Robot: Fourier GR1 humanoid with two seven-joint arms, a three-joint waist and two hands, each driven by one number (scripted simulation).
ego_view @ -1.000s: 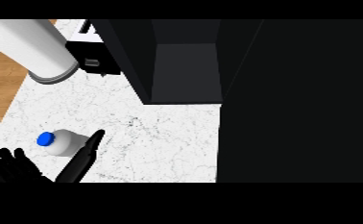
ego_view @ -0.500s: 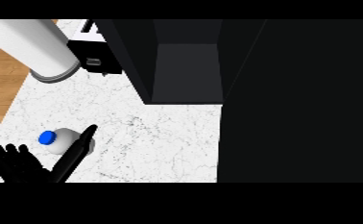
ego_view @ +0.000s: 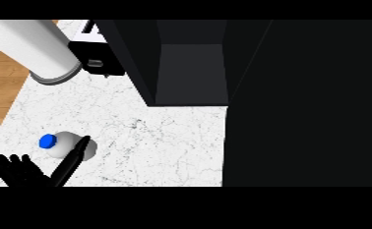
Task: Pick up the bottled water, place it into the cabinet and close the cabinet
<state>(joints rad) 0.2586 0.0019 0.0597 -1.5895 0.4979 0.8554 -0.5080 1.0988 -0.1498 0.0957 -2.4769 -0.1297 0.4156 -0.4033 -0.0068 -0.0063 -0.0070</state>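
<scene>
- One water bottle (ego_view: pixel 67 143), blue cap, stands on the bench (ego_view: pixel 160 139).
- One hand (ego_view: pixel 33 171), the left, fingers straight, thumb against the bottle.
- One open cabinet (ego_view: pixel 190 66).

Light falls evenly and brightly on the white marbled table (ego_view: pixel 145 125), with no glare and no clear direction of source. The open cabinet (ego_view: pixel 190 71) is very dark; its inner floor reads as dull grey, its walls and the large door (ego_view: pixel 298 105) at the right nearly black, with almost no detail. The bottled water (ego_view: pixel 64 144) throws only a faint soft shade. The black left hand (ego_view: pixel 33 171) shows as a flat silhouette. The grey cylinder (ego_view: pixel 36 48) at upper left carries gentle shading along its side. Edges look crisp, without blur or bending toward the borders.
</scene>
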